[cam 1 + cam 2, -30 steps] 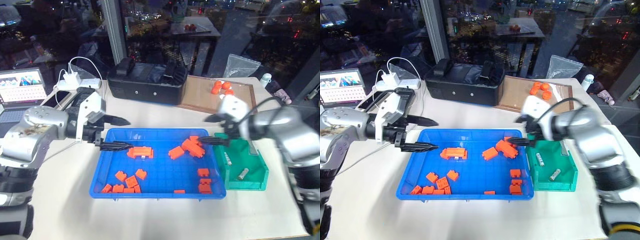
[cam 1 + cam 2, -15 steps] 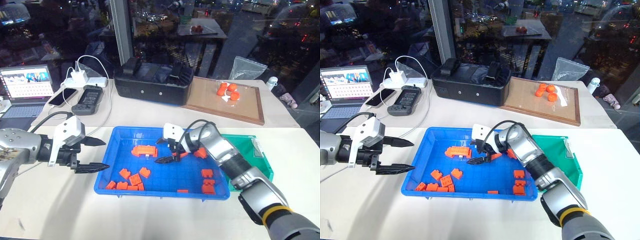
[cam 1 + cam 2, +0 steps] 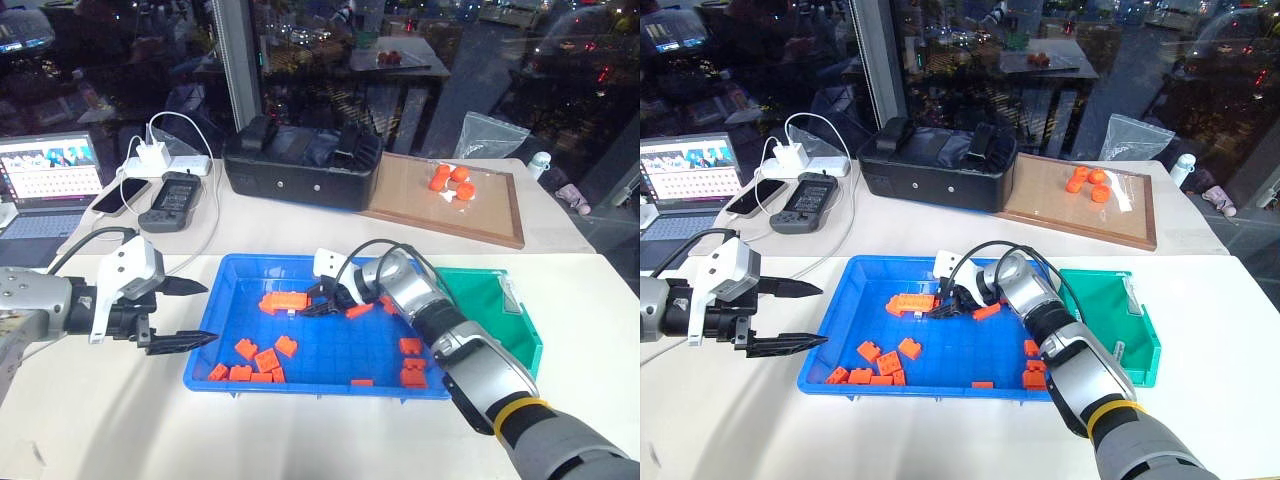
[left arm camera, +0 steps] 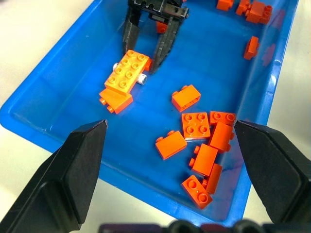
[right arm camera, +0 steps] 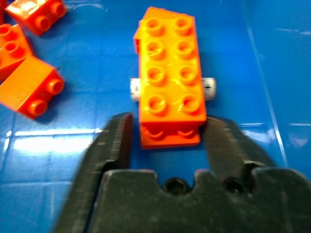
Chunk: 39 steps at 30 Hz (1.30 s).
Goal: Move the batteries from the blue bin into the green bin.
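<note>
Because a battery [image 5: 210, 89] lies pinned under the long orange brick [image 5: 171, 73], your right gripper [image 5: 167, 131] straddles that brick's end, fingers part-spread, while the left gripper [image 3: 190, 313] waits wide open.

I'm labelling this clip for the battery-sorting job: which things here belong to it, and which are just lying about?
Part of the job:
- battery, lying under the long orange brick
- blue bin
- green bin
- right gripper, fingers either side of that brick

Just lying about:
- loose orange bricks
- black box
- brown framed board
- laptop
- phones
</note>
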### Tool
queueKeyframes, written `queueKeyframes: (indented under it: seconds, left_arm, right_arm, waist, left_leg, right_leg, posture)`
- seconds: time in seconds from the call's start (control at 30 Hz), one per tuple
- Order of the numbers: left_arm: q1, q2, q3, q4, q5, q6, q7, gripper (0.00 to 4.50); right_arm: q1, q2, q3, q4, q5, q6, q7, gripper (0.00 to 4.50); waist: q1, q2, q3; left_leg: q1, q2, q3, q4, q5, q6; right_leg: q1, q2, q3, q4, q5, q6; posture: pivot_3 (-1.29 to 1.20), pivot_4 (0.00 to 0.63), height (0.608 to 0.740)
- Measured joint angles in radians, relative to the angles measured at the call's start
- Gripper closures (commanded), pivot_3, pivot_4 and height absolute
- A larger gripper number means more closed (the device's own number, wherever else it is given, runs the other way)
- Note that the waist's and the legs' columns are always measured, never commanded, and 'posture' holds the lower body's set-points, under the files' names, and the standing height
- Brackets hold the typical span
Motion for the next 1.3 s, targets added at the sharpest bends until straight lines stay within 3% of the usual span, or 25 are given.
queueKeyframes:
  seconds: [0.2, 0.6, 0.67, 0.8, 0.87, 0.9, 1.1, 1.3]
  left_arm:
    - [-0.037, 0.0, -0.045, 0.03, 0.007, -0.025, -0.004, 0.0]
    - [-0.181, -0.014, -0.192, 0.138, 0.043, -0.091, -0.034, 0.0]
    - [-0.207, -0.02, -0.216, 0.158, 0.053, -0.105, -0.043, 0.0]
    - [-0.233, -0.033, -0.254, 0.181, 0.064, -0.116, -0.055, 0.0]
    - [-0.24, -0.035, -0.267, 0.19, 0.076, -0.128, -0.06, 0.0]
    - [-0.242, -0.035, -0.27, 0.194, 0.077, -0.131, -0.062, 0.0]
    - [-0.243, -0.035, -0.27, 0.195, 0.08, -0.134, -0.066, 0.0]
    - [-0.197, -0.028, -0.231, 0.168, 0.076, -0.128, -0.06, 0.0]
  right_arm:
    - [0.036, -0.053, -0.033, -0.104, 0.0, 0.033, 0.033, 3.1]
    - [0.305, -0.399, -0.086, -0.802, 0.114, 0.365, 0.202, 3.1]
    - [0.343, -0.471, -0.08, -0.869, 0.121, 0.413, 0.223, 2.09]
    - [0.348, -0.535, -0.083, -0.919, 0.131, 0.486, 0.231, 0.81]
    - [0.338, -0.529, -0.088, -0.925, 0.155, 0.499, 0.229, 0.11]
    - [0.331, -0.521, -0.088, -0.925, 0.163, 0.504, 0.225, 0.01]
    - [0.259, -0.401, -0.068, -0.843, 0.136, 0.435, 0.144, 0.01]
    - [0.165, -0.149, -0.006, -0.611, 0.077, 0.343, 0.026, 0.01]
  waist:
    - [0.004, 0.0, 0.0]
    - [0.005, 0.0, 0.0]
    - [0.005, 0.0, 0.0]
    - [0.003, -0.001, 0.0]
    - [0.001, -0.001, 0.0]
    - [0.001, -0.001, 0.0]
    - [0.003, -0.001, 0.0]
    - [0.002, -0.002, 0.0]
  left_leg:
    - [0.0, 0.0, 0.0, 0.0, 0.0, 0.0]
    - [-0.001, 0.0, 0.0, 0.0, 0.0, 0.0]
    - [-0.002, 0.0, 0.0, 0.0, 0.0, 0.0]
    - [-0.001, 0.0, 0.0, 0.0, 0.0, 0.0]
    - [-0.001, 0.0, 0.0, 0.0, 0.0, 0.0]
    - [-0.001, 0.0, 0.0, 0.0, 0.0, 0.0]
    - [-0.002, 0.0, 0.0, 0.0, 0.0, 0.0]
    - [-0.002, 0.0, 0.0, 0.0, 0.0, 0.0]
  right_leg:
    - [0.0, 0.0, 0.0, 0.0, 0.0, 0.0]
    - [-0.001, 0.0, 0.0, -0.001, -0.001, -0.001]
    - [-0.001, 0.0, 0.0, -0.001, -0.001, -0.001]
    - [-0.001, 0.0, 0.001, -0.001, -0.001, -0.002]
    - [-0.001, 0.0, 0.001, -0.001, -0.001, -0.002]
    - [-0.001, 0.001, 0.001, -0.001, -0.001, -0.002]
    - [-0.001, 0.001, 0.001, -0.001, -0.002, -0.001]
    - [-0.002, 0.001, 0.0, 0.0, -0.002, -0.001]
  posture:
    - [0.0, 0.15, 0.735]
    - [0.0, 0.15, 0.735]
    - [0.0, 0.15, 0.735]
    - [0.0, 0.15, 0.735]
    - [0.0, 0.15, 0.735]
    - [0.0, 0.15, 0.735]
    - [0.0, 0.15, 0.735]
    - [0.0, 0.15, 0.735]
